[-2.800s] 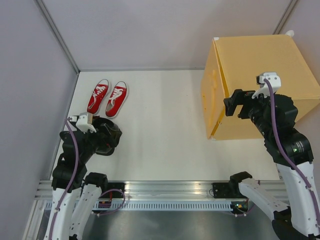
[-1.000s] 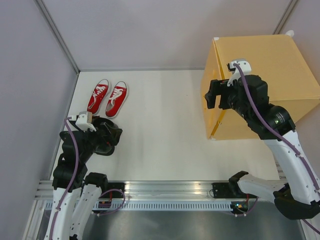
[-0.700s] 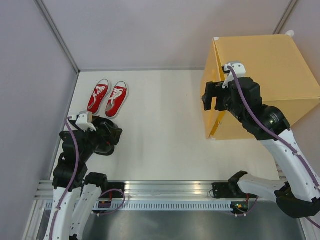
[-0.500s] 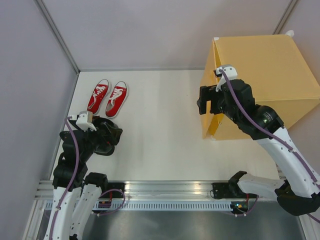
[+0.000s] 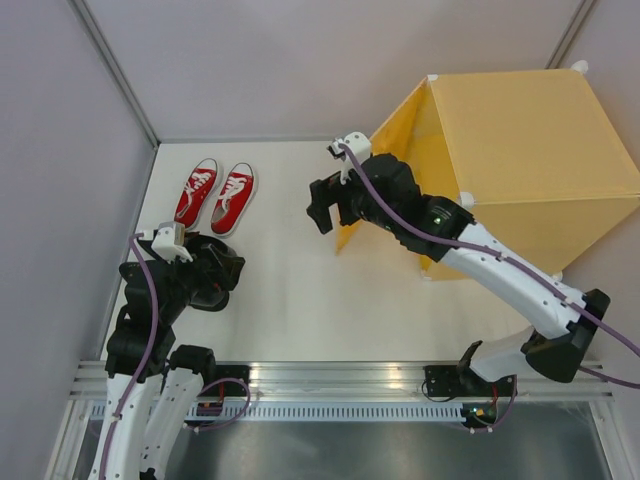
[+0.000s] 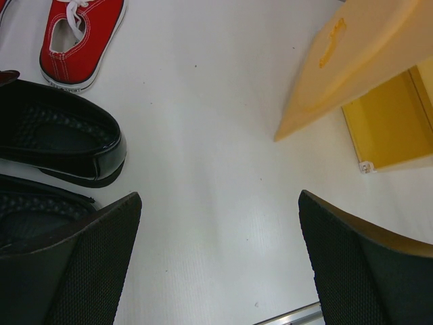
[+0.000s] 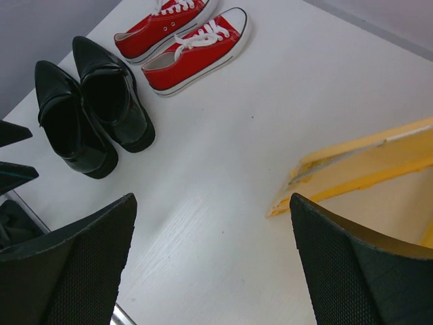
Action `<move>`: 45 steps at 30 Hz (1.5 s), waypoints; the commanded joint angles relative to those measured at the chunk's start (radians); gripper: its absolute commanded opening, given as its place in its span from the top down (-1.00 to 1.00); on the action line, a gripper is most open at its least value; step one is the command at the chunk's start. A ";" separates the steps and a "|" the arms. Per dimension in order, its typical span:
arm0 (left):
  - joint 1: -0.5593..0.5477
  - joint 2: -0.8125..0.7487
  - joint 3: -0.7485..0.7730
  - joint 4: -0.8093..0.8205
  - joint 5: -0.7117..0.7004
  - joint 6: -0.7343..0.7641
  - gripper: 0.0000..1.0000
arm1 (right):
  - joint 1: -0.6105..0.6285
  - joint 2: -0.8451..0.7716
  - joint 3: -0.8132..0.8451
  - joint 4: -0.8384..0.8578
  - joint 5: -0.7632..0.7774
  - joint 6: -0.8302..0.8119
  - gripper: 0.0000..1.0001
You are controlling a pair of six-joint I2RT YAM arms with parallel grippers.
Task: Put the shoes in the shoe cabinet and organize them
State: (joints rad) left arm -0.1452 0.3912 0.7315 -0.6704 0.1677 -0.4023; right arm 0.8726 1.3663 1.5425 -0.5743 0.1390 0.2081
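**A:** Where are the shoes right now?

**B:** All four are on the left side of the table (image 5: 300,300). The red sneakers (image 5: 215,196) lie side by side near the far left corner, toes pointing away from the arms. The black shoes (image 7: 95,105) sit as a pair just nearer than them, close to the left wall (image 5: 60,200).

**A:** Can you see the black pair from above?

**B:** Barely. The left arm (image 5: 135,330) hangs right over them and covers most of both. The left hand (image 6: 216,271) is spread wide with nothing in it.

**A:** And the cabinet?

**B:** The cabinet (image 5: 530,150) fills the far right corner. Its door (image 5: 400,130) stands open, angled out to the left, with its free lower corner down at the table. I can't tell if that corner touches. The left wrist view catches a slice of yellow interior behind the panel.

**A:** Right hand?

**B:** The right hand (image 5: 325,210) is just left of the door's free edge, fingers apart and empty, clear of the panel.

**A:** Anything in the way?

**B:** White table runs between the shoes and the cabinet. The open door slants into that stretch, and the right arm (image 5: 480,255) reaches across the front of the door.
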 commanded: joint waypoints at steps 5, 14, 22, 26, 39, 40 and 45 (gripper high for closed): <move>0.006 0.006 -0.001 0.043 0.015 0.030 -0.99 | 0.006 0.090 0.100 0.283 0.008 -0.085 -0.96; 0.006 0.006 -0.003 0.045 0.018 0.025 -0.99 | 0.006 -0.021 -0.128 0.393 0.256 -0.105 -0.46; 0.006 0.005 -0.003 0.045 0.013 0.025 -1.00 | -0.029 0.100 -0.137 0.505 0.336 -0.118 -0.23; 0.006 0.003 -0.004 0.045 0.006 0.022 -1.00 | -0.056 0.181 -0.096 0.565 0.349 -0.110 -0.23; 0.007 0.011 -0.007 0.043 -0.020 0.014 -0.99 | -0.103 0.323 -0.033 0.538 0.310 -0.079 -0.33; 0.007 0.012 -0.007 0.043 -0.025 0.013 -1.00 | -0.101 0.323 -0.038 0.525 0.309 -0.076 -0.33; 0.007 0.017 -0.012 0.022 -0.100 -0.015 -0.99 | -0.101 0.294 -0.073 0.452 0.254 -0.065 -0.44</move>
State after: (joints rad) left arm -0.1452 0.3950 0.7288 -0.6708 0.1326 -0.4030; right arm 0.7692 1.7027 1.4757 -0.0879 0.4381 0.1226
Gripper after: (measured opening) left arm 0.994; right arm 0.711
